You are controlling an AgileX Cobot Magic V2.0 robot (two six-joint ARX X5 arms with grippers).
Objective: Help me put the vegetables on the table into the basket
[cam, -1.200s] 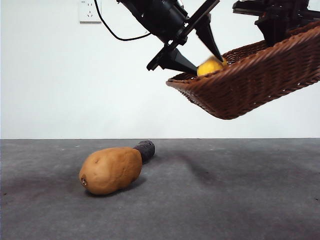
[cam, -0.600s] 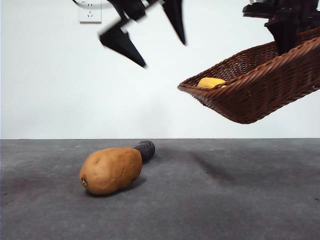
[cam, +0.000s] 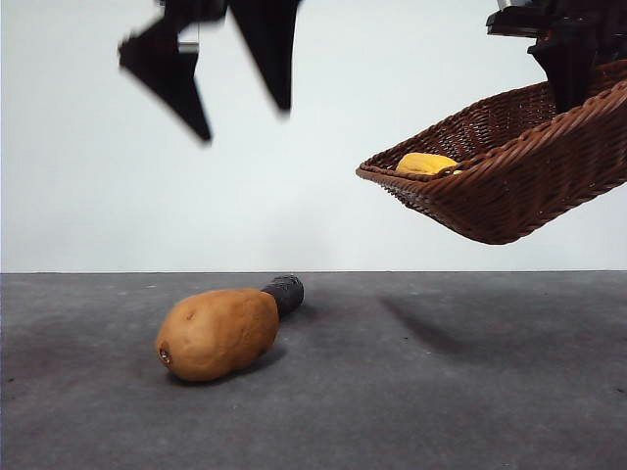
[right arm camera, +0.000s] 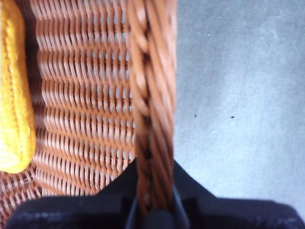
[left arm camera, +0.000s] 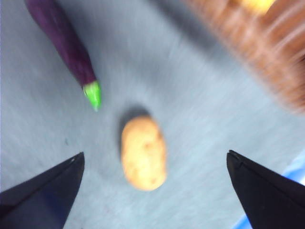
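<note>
On the dark grey table [cam: 441, 392] the potato [cam: 217, 333] could roll from the spread left gripper [cam: 230, 83], while the tilted basket [cam: 509, 186], pinched by the right gripper [right arm camera: 151, 210], might spill its corn cob [cam: 426, 164].

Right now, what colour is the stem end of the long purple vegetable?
Bright green, capping the dark purple eggplant; the left wrist view shows it best.

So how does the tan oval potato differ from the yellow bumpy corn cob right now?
The tan oval potato lies on the dark grey table; the yellow bumpy corn cob lies inside the brown woven wicker basket, which the right gripper holds tilted in the air. The potato is smooth and plump, the corn cob bumpy and slimmer. Neither is gripped: the left gripper hangs open above the potato.
</note>
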